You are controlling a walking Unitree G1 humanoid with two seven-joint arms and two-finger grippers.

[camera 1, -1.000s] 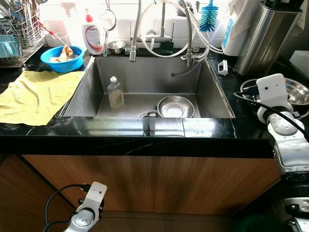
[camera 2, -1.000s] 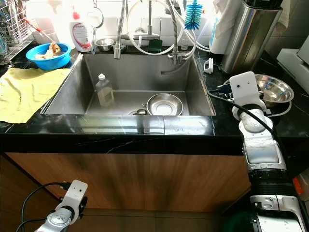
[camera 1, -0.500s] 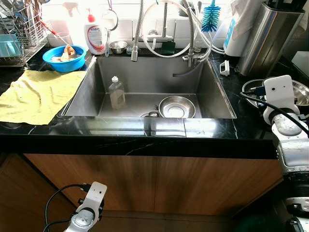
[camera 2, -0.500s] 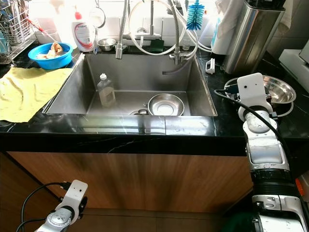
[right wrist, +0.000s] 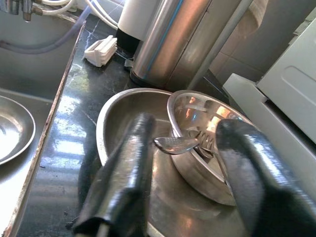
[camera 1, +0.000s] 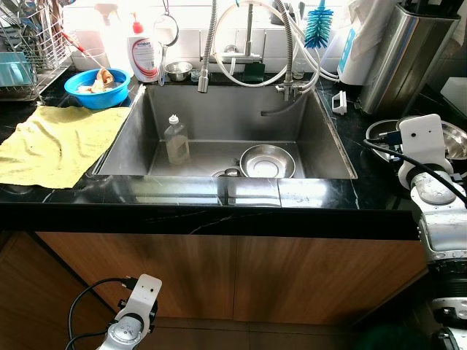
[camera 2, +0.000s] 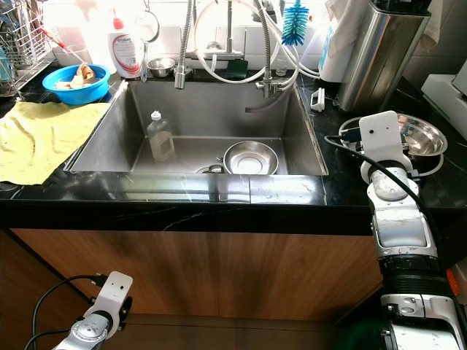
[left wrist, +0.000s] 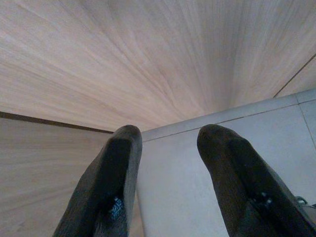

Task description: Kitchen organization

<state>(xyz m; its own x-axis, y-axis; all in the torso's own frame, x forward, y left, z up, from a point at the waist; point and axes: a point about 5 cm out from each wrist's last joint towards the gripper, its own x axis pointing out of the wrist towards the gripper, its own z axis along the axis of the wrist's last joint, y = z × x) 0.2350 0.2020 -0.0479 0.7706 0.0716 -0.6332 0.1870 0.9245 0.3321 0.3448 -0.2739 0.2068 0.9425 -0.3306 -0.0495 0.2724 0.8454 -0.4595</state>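
Observation:
Two nested steel bowls (right wrist: 123, 118) sit on the black counter right of the sink, and the smaller bowl (right wrist: 207, 111) holds a spoon (right wrist: 175, 144). My right gripper (right wrist: 187, 126) hovers open just above them, one finger to each side of the spoon, gripping nothing. From the head, the right wrist (camera 1: 422, 142) covers part of the bowls (camera 1: 454, 138). In the sink (camera 1: 226, 113) lie a steel dish (camera 1: 267, 161) and a clear bottle (camera 1: 175, 140). The left gripper (left wrist: 170, 133) hangs open low by the wooden cabinet, empty.
A yellow cloth (camera 1: 55, 142) covers the left counter, with a blue bowl (camera 1: 96, 82) of scraps and a dish rack (camera 1: 22, 51) behind. A soap bottle (camera 1: 146, 55), small steel bowl (camera 1: 177, 70), hoses and blue brush (camera 1: 317, 28) line the back. A tall steel canister (camera 1: 405, 51) stands beyond the bowls.
My right wrist has shifted a little to the right, closer over the steel bowls. The head camera moved slightly. The left arm hangs as before.

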